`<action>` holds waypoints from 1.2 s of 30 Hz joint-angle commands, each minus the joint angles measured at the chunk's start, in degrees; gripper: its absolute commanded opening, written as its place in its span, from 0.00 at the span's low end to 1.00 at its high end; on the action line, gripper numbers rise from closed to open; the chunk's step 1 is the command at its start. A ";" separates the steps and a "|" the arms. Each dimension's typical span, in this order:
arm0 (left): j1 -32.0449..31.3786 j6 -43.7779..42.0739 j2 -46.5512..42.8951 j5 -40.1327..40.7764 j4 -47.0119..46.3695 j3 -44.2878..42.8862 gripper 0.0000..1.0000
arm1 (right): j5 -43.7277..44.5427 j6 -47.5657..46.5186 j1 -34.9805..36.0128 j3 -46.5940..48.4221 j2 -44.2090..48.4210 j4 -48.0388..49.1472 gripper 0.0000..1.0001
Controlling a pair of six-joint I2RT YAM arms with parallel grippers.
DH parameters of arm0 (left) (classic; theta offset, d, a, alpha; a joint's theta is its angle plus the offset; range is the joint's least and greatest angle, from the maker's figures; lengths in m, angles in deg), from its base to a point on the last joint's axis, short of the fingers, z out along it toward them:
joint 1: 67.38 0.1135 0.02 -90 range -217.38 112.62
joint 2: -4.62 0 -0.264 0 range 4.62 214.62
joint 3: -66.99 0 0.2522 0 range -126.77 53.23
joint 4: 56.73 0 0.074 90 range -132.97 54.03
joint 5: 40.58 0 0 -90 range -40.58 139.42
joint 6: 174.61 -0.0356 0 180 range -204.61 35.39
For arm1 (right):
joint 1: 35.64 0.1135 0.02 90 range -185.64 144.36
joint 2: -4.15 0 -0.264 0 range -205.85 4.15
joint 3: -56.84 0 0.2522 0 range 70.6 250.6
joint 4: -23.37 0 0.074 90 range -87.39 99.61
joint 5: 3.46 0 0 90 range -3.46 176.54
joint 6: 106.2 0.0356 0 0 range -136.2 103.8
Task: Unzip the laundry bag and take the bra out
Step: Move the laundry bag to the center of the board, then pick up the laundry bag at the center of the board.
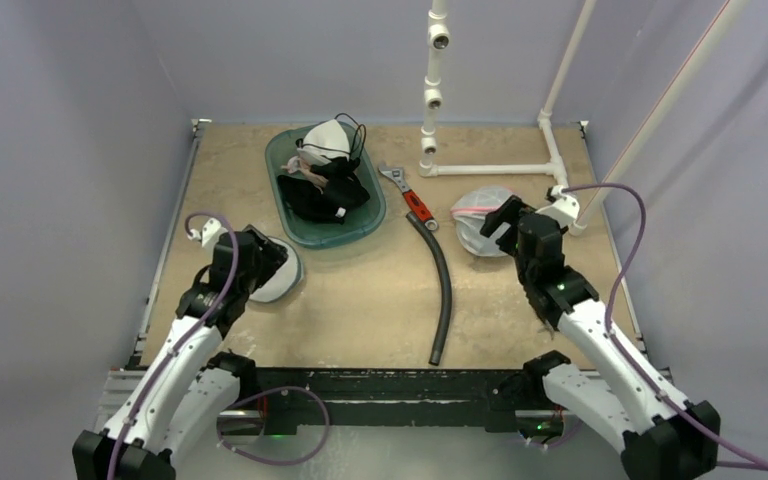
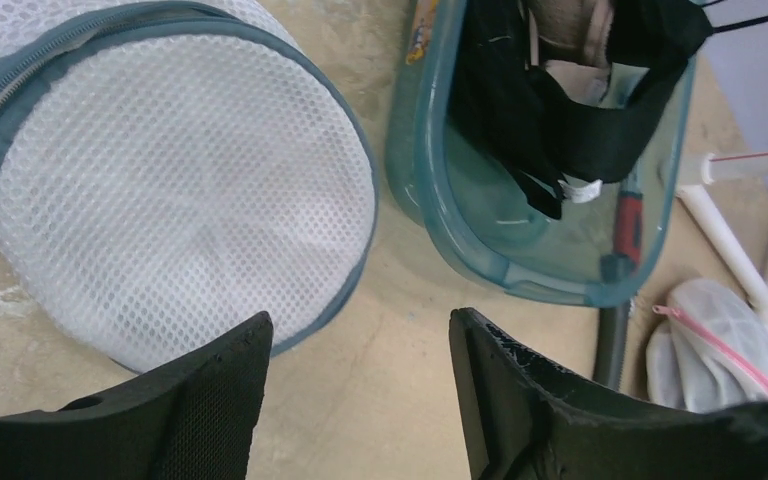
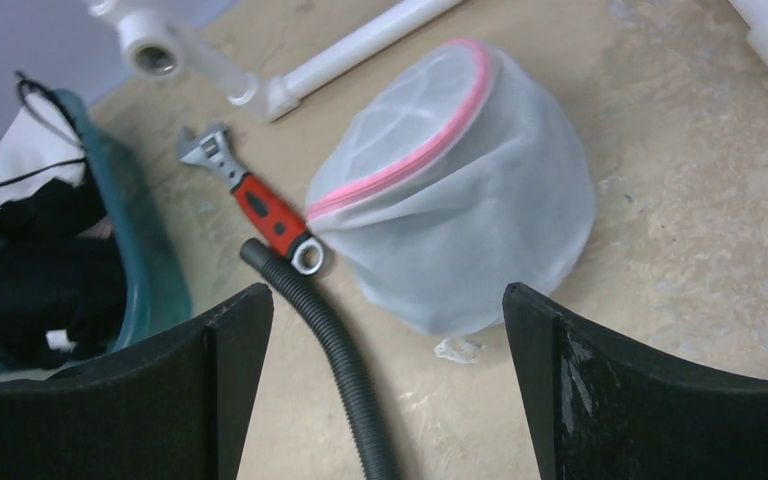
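White mesh laundry bag lies below the left gripper, jaws apart, teal zipper circling its rim. Also spread, the right gripper is far from it.

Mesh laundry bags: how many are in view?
2: a teal-trimmed bag beside the tub, left side; a pink-zippered bag beside the wrench, right side. The tub's clothes could hide more.

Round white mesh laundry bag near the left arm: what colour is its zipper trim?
Slate-blue zipper trim, clearest in left wrist view.
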State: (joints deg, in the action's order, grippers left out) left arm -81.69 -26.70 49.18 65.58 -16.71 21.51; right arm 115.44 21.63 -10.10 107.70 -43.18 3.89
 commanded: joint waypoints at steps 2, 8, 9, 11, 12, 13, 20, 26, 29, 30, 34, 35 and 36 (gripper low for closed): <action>-0.46 -5.31 -4.08 -4.36 7.58 -3.35 0.67 | -8.41 3.61 -8.55 6.50 -9.44 3.22 0.87; -0.53 -5.73 -10.22 -7.31 8.98 -3.50 0.67 | -9.04 4.85 -12.83 12.50 -21.08 5.31 0.84; -0.47 -5.61 -11.02 -7.85 9.06 -3.38 0.67 | -9.45 4.89 -13.44 12.81 -22.32 5.46 0.83; -0.47 -5.48 -12.05 -8.22 9.30 -2.99 0.67 | -9.69 4.81 -14.30 13.35 -24.50 5.47 0.82; -0.47 -5.46 -12.38 -8.33 9.62 -2.79 0.67 | -9.86 4.78 -14.79 13.58 -25.54 5.51 0.82; -0.46 -5.32 -12.57 -8.50 9.69 -2.53 0.67 | -10.29 5.01 -15.34 13.64 -26.43 5.48 0.82; -0.46 -3.90 -13.03 -10.92 7.81 0.18 0.67 | -12.26 6.62 -16.92 15.35 -32.53 8.52 0.75; -0.47 -3.55 -13.82 -10.71 7.81 0.25 0.67 | -15.92 7.68 -17.94 16.18 -36.02 11.32 0.56; -0.50 -3.42 -13.54 -10.80 7.62 0.34 0.67 | -16.27 7.76 -17.94 15.81 -37.28 11.83 0.40; -0.49 -3.48 -13.45 -10.80 7.58 0.41 0.66 | -16.70 7.74 -17.90 15.38 -37.23 12.12 0.35; -0.46 -3.36 -13.40 -10.64 7.37 -0.06 0.66 | -18.31 7.62 -17.89 14.44 -34.24 12.16 0.12; -0.47 -3.50 -13.23 -10.22 7.57 -0.90 0.65 | -18.16 7.54 -17.89 14.45 -32.35 12.19 0.05; -0.51 -3.81 -13.13 -9.50 8.08 -2.03 0.65 | -17.15 6.38 -17.85 14.78 -30.34 12.52 0.00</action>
State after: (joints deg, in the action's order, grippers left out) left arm -82.04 -30.20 35.80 55.51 -7.64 21.49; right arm 98.61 28.88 -27.82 121.97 -80.12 14.43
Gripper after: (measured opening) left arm 0.657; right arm 0.091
